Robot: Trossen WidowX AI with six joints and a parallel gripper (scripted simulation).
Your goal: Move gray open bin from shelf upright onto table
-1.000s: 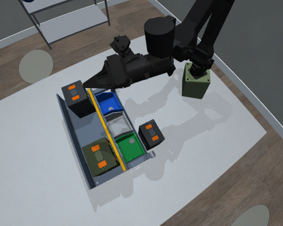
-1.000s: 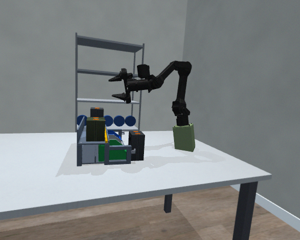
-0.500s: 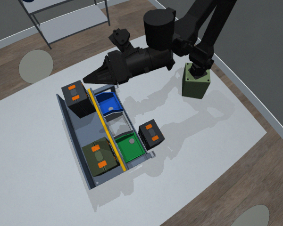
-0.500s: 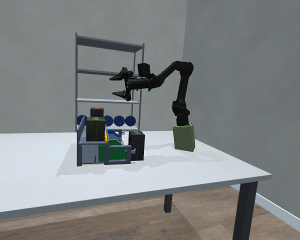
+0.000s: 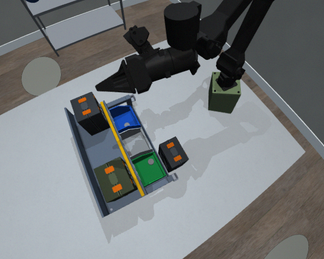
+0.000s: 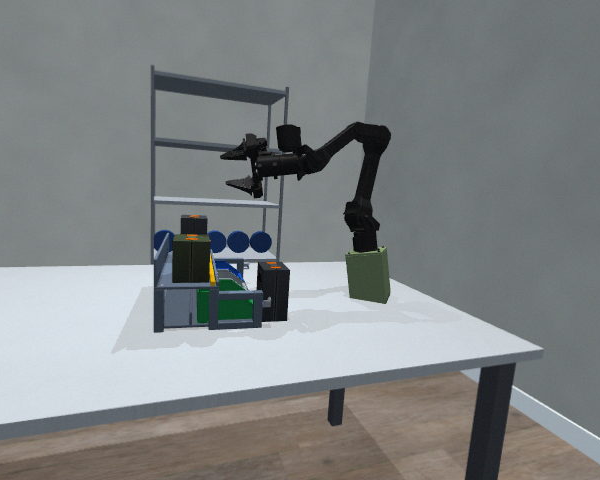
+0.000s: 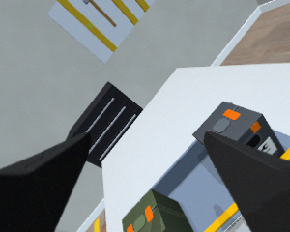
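3 bins (image 5: 150,169), labels n/a (tiny)

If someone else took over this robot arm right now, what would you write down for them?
Gripper: wide open, holding nothing, up in the air above the two-level shelf.
Gray open bin: on the shelf, lower level, between the blue bin and the green bin. Its parts can't be made out clearly.
Nearby: a black case stands on the table by the green bin's front, so it may crowd the way out.
Done: nothing of the move yet.
Left: grasp the gray bin, draw it out level, set it upright on the table, parts inside.
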